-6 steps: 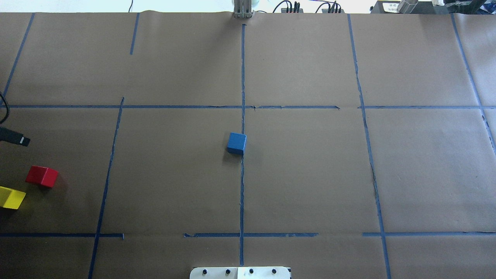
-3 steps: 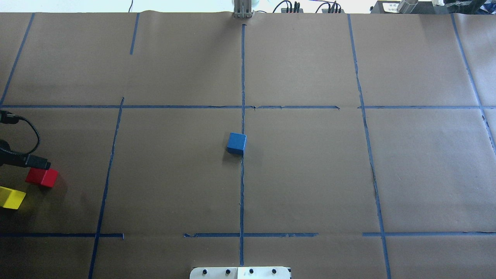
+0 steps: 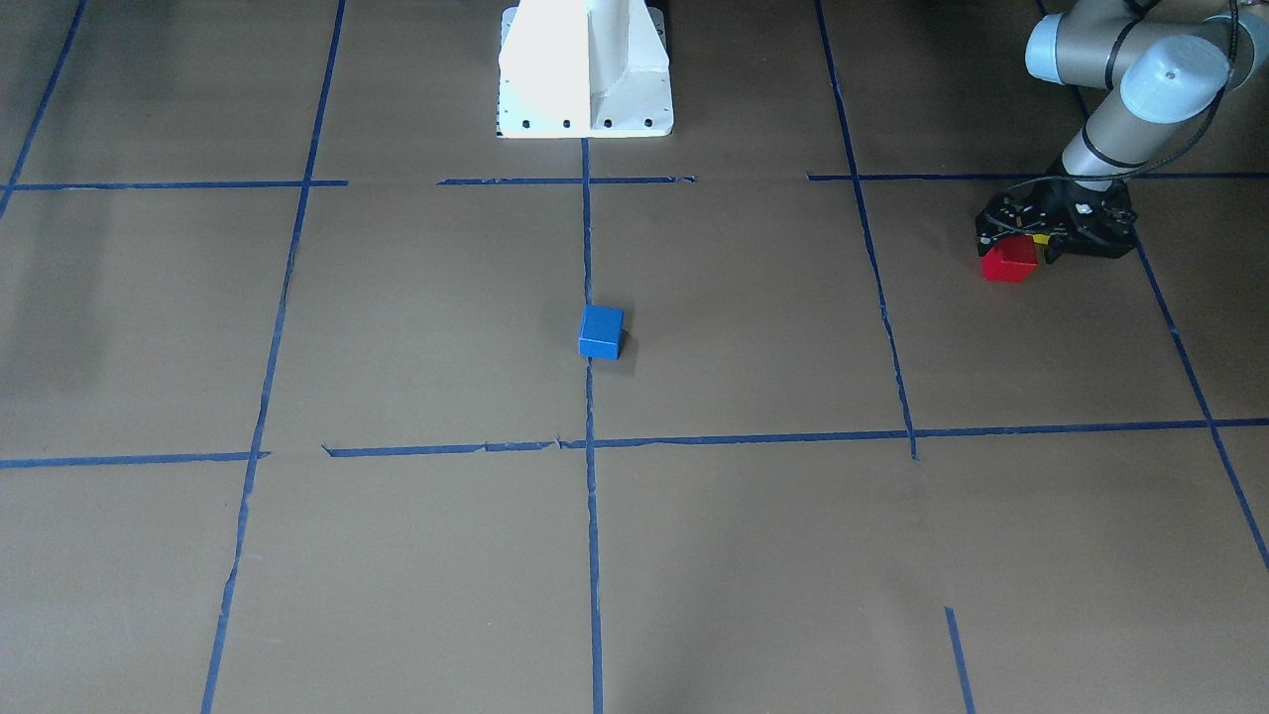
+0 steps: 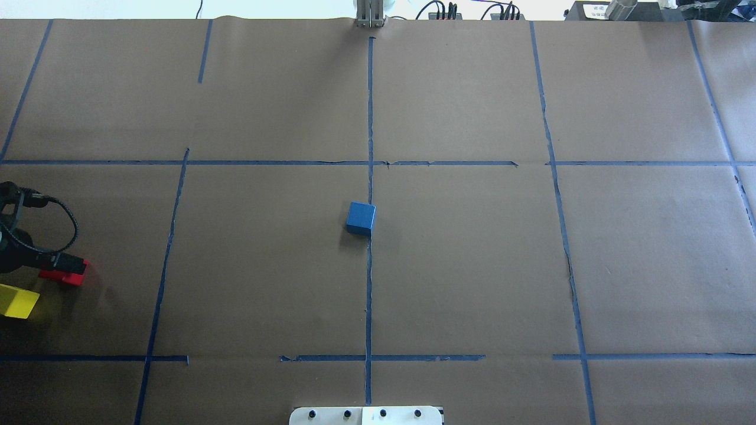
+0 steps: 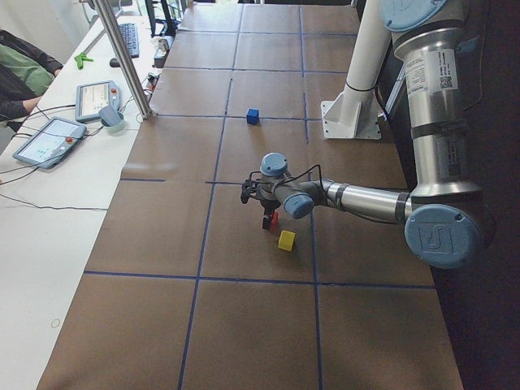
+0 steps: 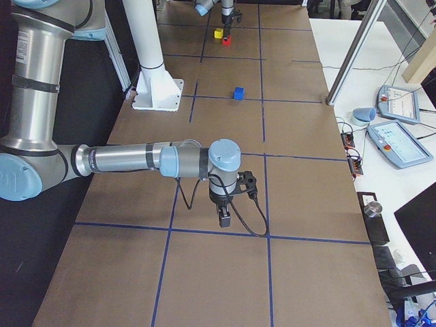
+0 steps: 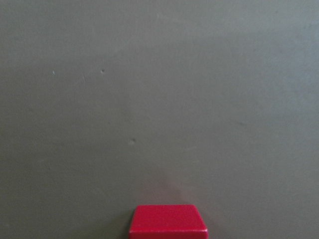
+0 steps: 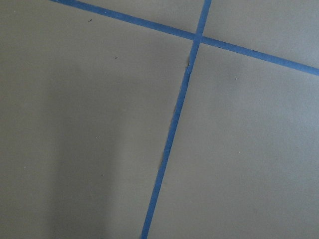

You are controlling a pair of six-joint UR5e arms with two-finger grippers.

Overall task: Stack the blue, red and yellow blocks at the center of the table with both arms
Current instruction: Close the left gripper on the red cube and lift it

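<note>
1. The left end effector (image 3: 1026, 241) hangs low over the counter (image 4: 472, 277), far out on the robot's left side, its black head pointing straight down.
2. The red block (image 3: 1007, 266) sits right beneath it, flat on the counter. From overhead, black hardware hides part of the block's top.
3. The left wrist camera catches only the red block's top face, centred at the bottom edge, with bare brown paper beyond.
4. The fingers do not show clearly in any view, but this end effector is wide open. It cannot be told whether it touches the block.
5. The yellow block (image 4: 18, 301) lies just beside the red one, off the end effector's side nearer the robot's base. A small gap separates the two.
6. The blue block (image 4: 360, 218) stands alone well apart from the left end effector, toward the robot's right, at the counter's centre. One edge lies on the middle tape line (image 4: 370, 118).
7. The right end effector (image 6: 223, 218) shows only from the side camera, well above the counter and pointing down near a crossing of tape lines. Its opening cannot be told.
8. The blue block sits roughly between the two end effectors.
</note>
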